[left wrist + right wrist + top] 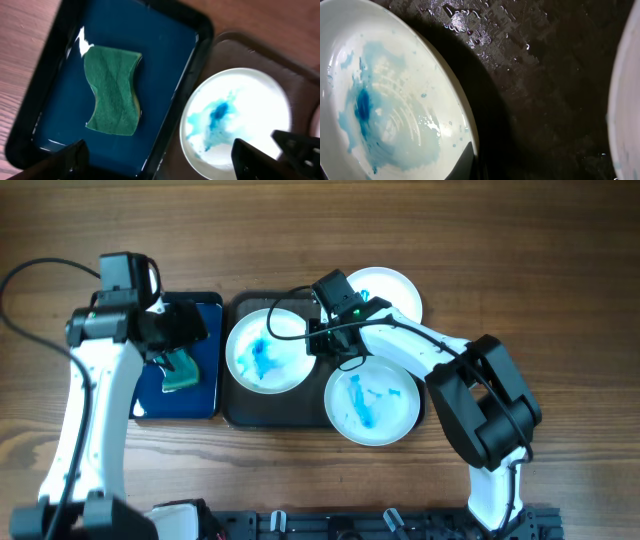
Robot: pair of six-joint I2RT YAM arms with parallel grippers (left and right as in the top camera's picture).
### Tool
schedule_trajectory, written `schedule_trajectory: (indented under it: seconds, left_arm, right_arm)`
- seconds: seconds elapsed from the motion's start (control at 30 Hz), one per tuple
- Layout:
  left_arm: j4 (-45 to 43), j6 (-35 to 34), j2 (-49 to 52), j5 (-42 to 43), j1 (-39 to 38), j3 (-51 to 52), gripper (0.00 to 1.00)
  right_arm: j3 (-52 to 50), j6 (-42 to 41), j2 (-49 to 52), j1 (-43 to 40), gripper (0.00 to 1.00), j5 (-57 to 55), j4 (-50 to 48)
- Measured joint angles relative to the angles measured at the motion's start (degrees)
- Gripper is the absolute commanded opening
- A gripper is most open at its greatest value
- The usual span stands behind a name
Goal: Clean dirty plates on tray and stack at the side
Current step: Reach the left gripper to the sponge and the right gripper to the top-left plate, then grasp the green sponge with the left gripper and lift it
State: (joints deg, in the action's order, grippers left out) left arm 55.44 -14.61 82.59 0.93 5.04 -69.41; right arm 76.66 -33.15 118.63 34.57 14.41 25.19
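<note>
Smeared plate (235,117) lies apart from the sponge (112,90), seemingly on the tray (239,52).

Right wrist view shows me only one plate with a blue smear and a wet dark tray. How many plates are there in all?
Observer: Three: a left plate, a front plate and a back plate.
Operator: Are all of them smeared?
Observer: The left and front ones are. The back plate shows a blue smear too where the right arm does not hide it.
Operator: Where is the sponge?
Observer: The sponge lies in a small blue tray, below the open, empty left tool.
</note>
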Motion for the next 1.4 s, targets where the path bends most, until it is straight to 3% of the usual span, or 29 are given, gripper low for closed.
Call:
schedule_trajectory:
  seconds: [0.1,0.13,0.17,0.33,0.77,0.87,0.97,1.0,1.03,1.17,1.2,1.4]
  left_arm:
    - [-3.93,0.22,6.78,-2.29,0.70,0.00,0.81]
    - [-5.49,0.24,8.48,-2.89,1.46,0.00,0.78]
    - [-7.02,0.15,10.51,-3.32,2.58,0.00,0.66]
    - [-7.74,-5.64,18.29,-4.57,5.81,0.00,0.53]
    - [-7.76,-5.99,22.12,-4.57,5.79,1.46,0.59]
    - [-9.51,-5.73,22.21,-4.57,5.79,3.67,0.48]
    - [-10.12,-5.46,22.23,-4.50,5.75,4.22,0.48]
    - [-10.25,-5.46,22.23,-4.52,5.75,4.22,0.45]
    - [-10.60,-5.44,22.25,-4.52,5.75,4.28,0.35]
    - [-11.02,-5.22,22.45,-4.50,5.75,4.46,0.21]
    - [-11.23,-5.18,22.45,-4.50,5.73,4.63,0.06]
    - [-12.48,-5.20,22.38,-4.52,5.75,6.12,0.04]
  right_arm:
    - [0.00,0.22,0.02,0.02,0.04,-0.11,0.00]
    - [0.00,0.42,0.02,0.04,0.04,-0.11,0.00]
    - [0.00,0.44,0.04,0.07,0.04,-0.13,0.00]
    - [0.00,0.66,0.04,0.07,0.04,-0.13,-0.02]
    - [0.00,0.87,0.04,0.07,0.04,-0.13,-0.02]
    - [0.00,0.87,0.04,0.07,0.04,-0.13,-0.02]
    - [0.00,0.87,0.04,0.07,0.04,-0.13,-0.02]
    - [0.00,0.87,0.04,0.07,0.04,-0.13,-0.02]
    - [0.00,0.87,0.04,0.07,0.04,-0.13,-0.02]
    - [0.00,0.90,0.04,0.07,0.04,-0.13,-0.02]
    - [0.00,0.87,0.04,0.07,0.04,-0.13,-0.02]
    - [0.00,0.90,0.04,0.07,0.04,-0.13,-0.04]
